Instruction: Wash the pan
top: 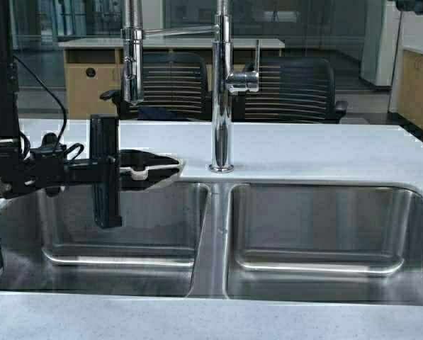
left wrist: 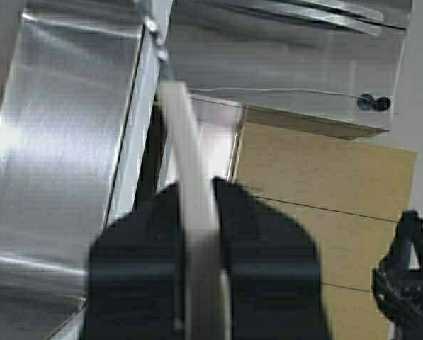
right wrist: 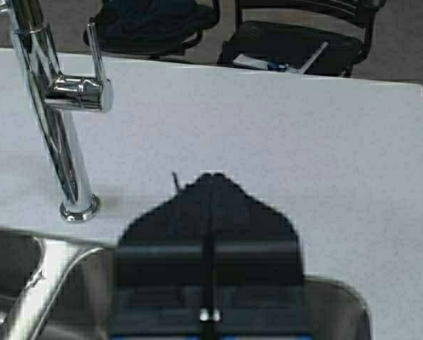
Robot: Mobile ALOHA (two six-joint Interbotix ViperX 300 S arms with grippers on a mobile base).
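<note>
Cream-coloured and small, the pan (top: 151, 170) is held up at the back edge of the left basin (top: 126, 234), its bowl partly over the white table (top: 324, 152) top and partly over the steel, near the base of the faucet (top: 222, 92). The left gripper (top: 105, 170) has it by the handle (left wrist: 193, 212): in the left wrist view the pale handle runs straight out between the two dark pads, which are clenched on it from both sides. From where I stand the pan looks turned on edge or steeply tilted, showing a thin pale sliver rather than a round face, though I cannot say which way its inside faces.

What the next move hangs on, I would judge, is this: the pan lies to the gripper's right, with handle and bowl in one line pointing across the basin toward the faucet column. The spout (top: 132, 53) hangs over the left basin, roughly above the gripper and pan, so the pan is close to being under it.

The right gripper (right wrist: 210, 212) is pressed together and empty, held up high to the right of the faucet and facing the faucet lever (right wrist: 94, 67). It is the nearer arm to that lever, and probably the one to turn the water on.
</note>
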